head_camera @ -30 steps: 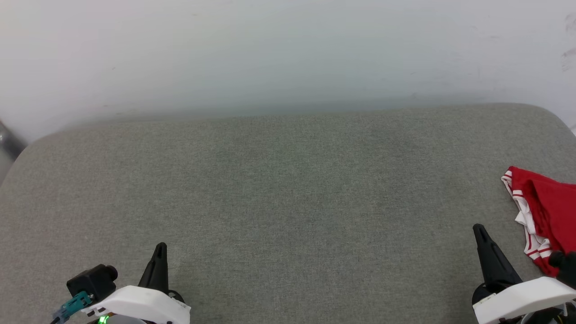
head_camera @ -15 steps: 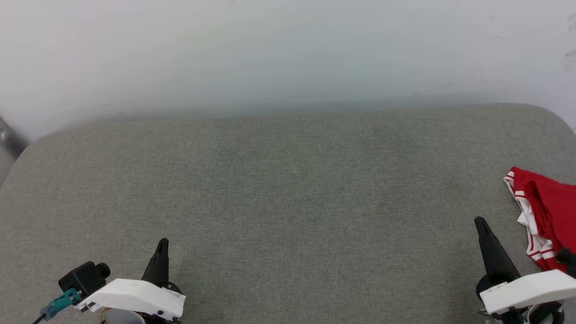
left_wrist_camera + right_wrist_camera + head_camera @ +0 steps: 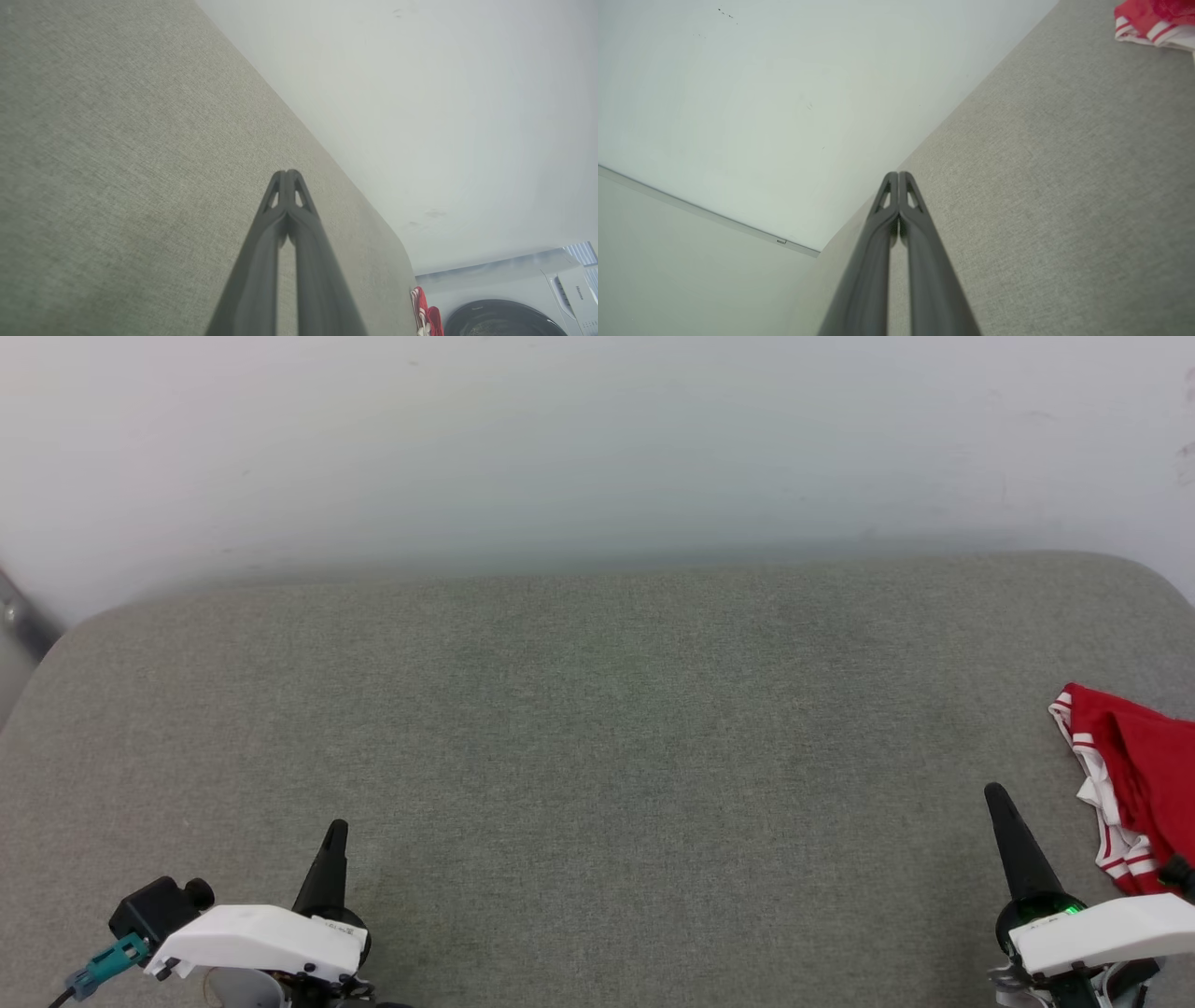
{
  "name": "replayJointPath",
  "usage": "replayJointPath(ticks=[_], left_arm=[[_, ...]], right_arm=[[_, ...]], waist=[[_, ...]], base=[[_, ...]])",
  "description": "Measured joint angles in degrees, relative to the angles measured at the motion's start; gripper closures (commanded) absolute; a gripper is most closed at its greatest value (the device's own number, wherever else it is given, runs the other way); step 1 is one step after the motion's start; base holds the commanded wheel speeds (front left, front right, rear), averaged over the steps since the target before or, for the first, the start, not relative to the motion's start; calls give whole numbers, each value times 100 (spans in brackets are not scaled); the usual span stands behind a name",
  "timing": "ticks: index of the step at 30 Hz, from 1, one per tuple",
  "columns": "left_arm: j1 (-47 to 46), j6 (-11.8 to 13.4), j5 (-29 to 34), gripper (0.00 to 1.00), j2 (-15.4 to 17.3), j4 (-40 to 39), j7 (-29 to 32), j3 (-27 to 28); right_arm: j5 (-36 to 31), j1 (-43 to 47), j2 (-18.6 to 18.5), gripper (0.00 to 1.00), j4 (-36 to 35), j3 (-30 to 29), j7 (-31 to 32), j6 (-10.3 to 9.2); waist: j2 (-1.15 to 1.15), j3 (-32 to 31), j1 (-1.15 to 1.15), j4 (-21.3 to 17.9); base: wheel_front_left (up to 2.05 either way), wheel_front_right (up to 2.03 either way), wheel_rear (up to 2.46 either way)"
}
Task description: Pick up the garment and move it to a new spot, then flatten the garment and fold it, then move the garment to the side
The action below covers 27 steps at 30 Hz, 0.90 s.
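Fingers of my left gripper (image 3: 336, 829) stand at the lower left of the head view, pressed together into one dark point, with nothing between them. Beside its white wrist cover I see a small black camera (image 3: 157, 910) and a teal plug (image 3: 107, 959). In the left wrist view the two tips (image 3: 287, 175) meet as well.

The grey woven cushion (image 3: 597, 728) stretches across the whole middle, with rounded far corners. A pale wall (image 3: 597, 448) rises behind it.

Going right, my right gripper (image 3: 995, 795) stands at the lower right. Its fingers are also closed against each other and hold nothing, and the right wrist view (image 3: 898, 176) shows them tip to tip. A small green light (image 3: 1060, 907) glows on its wrist.

The garment (image 3: 1134, 761) lies crumpled on the cushion at the far right, near the right gripper but apart from its fingers. It is red, with white cloth and red-and-white striped trim along its left side, and the picture's edge cuts it. A dark part of the right wrist overlaps its lower edge, and I cannot tell whether they touch. In the right wrist view the garment (image 3: 1148, 16) sits in the upper right corner. In the left wrist view a small red piece of it (image 3: 423, 308) shows at the cushion's far end, with a white washing machine (image 3: 514, 298) beyond.
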Motion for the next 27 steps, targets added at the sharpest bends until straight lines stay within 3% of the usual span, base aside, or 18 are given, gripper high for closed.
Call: replayJointPath(ticks=[27], left_arm=[[-198,-460,-1192,100,-364,199,404,555]], right_arm=[[1560,-264,69,100,334,-83,114,-1]], waist=[[0,14,0,60]], base=[[0,0,0]])
